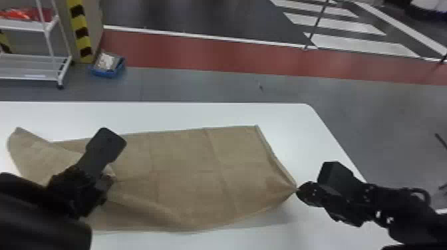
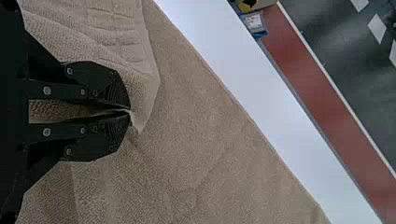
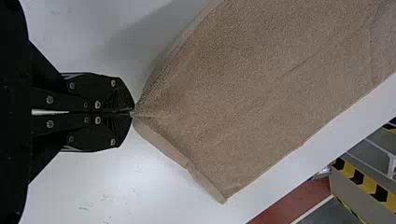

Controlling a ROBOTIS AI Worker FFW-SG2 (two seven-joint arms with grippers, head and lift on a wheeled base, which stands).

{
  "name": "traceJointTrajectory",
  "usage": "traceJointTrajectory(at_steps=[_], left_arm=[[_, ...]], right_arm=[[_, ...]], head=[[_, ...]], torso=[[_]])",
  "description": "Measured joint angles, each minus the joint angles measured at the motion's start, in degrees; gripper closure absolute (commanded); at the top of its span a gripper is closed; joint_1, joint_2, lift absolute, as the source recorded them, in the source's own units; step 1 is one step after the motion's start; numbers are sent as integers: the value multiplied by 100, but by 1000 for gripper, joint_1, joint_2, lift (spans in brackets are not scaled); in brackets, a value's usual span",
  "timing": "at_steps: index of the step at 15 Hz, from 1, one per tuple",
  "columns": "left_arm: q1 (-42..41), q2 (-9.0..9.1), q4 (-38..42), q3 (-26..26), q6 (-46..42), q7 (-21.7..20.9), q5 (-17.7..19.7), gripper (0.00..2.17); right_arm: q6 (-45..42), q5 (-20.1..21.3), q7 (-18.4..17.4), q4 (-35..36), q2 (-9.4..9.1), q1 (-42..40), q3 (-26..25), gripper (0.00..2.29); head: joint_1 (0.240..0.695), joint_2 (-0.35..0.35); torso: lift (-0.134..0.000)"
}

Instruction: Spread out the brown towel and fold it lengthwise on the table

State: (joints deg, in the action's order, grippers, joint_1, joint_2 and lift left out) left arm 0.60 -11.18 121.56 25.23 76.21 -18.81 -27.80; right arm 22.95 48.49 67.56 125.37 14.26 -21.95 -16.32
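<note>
And here the brown towel [image 1: 186, 166] is lying across the white surface [image 1: 289, 123], stretching from the left edge area to right of centre in the head view. At lower left, the left gripper [image 1: 108, 182] is pinching a fold of it, jaws closing tight on the cloth. Over at lower right, the right gripper [image 1: 297, 190] is gripping the towel's near right corner, its jaws pressing together on just the tip, and creases are fanning out from there! The far right corner is resting near the middle of the frame, while a loose flap is spreading at the left. Beyond, a blue bin [image 1: 108, 71] is sitting on the floor, upper left, beside a striped post [image 1: 80, 33].
</note>
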Motion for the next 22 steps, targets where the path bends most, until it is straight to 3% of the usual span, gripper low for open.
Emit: traceJointTrajectory(at_steps=[1, 2, 8, 13, 17, 22], left_arm=[[-218, -10, 352, -255, -39, 127, 165, 1561], [-465, -18, 707, -562, -81, 291, 368, 1669], [-1927, -33, 2096, -2134, -168, 1342, 1804, 1679], [-2633, -4, 2337, -3291, -531, 1589, 2880, 1679], [-3061, 107, 2629, -3875, -630, 1655, 3270, 1679], [-3175, 188, 2623, -4081, -646, 1956, 3495, 1683]], right_arm=[[3, -19, -4, 21, 8, 0, -32, 1555], [9, -37, -5, 45, 17, 1, -57, 1555], [67, -69, 50, 194, 31, 37, -69, 1555], [148, -133, 98, 358, 109, -53, -200, 1555], [312, -187, 114, 374, 176, -70, -262, 1555], [477, -191, 155, 433, 129, -184, -334, 1555]], head=[[695, -231], [695, -219], [695, -120], [695, -68], [695, -46], [695, -33]], torso=[[-125], [-125], [-125], [-125], [-125], [-125]])
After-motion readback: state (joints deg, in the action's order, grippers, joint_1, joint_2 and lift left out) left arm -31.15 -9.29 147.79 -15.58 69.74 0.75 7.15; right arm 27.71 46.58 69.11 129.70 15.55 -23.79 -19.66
